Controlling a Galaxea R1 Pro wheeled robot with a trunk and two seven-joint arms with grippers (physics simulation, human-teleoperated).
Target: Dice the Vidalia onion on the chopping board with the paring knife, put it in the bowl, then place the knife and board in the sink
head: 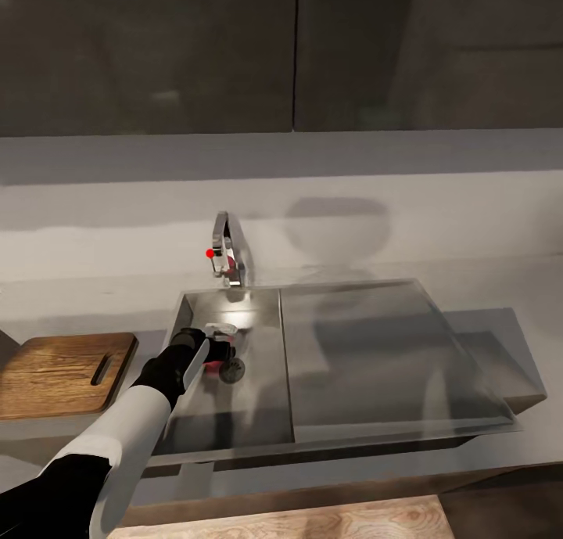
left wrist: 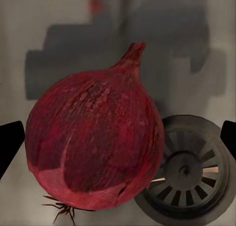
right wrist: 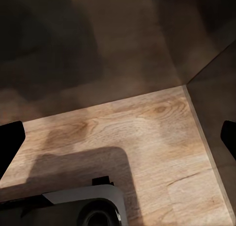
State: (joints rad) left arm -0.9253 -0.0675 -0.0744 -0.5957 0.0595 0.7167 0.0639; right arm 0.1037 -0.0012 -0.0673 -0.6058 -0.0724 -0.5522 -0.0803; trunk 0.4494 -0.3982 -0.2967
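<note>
The countertop (head: 70, 296) runs pale and wide under the wall, and set into it is the sink (head: 360, 359), a steel basin with a flat draining side toward the robot's right. The chopping board (head: 62, 373) lies on the counter to the left of the basin, close beside it. The tap (head: 231, 253) with its red knob stands at the back rim, above the deep part, and looks like the one thing an arm lifting out could brush.

The left gripper (head: 219, 351) reaches down into the basin, its jaws spread wide on either side of the Vidalia onion (left wrist: 93, 142), which rests on the sink floor just beside the round drain (left wrist: 189, 169). No finger touches it yet, as far as the close wrist view lets me judge.

The onion is likely light, firm and round, with dry papery skin that may slip. Its widest middle seems the best hold, well clear of the tapering stem.

The right gripper (right wrist: 118, 132) hangs open over wooden floor.
</note>
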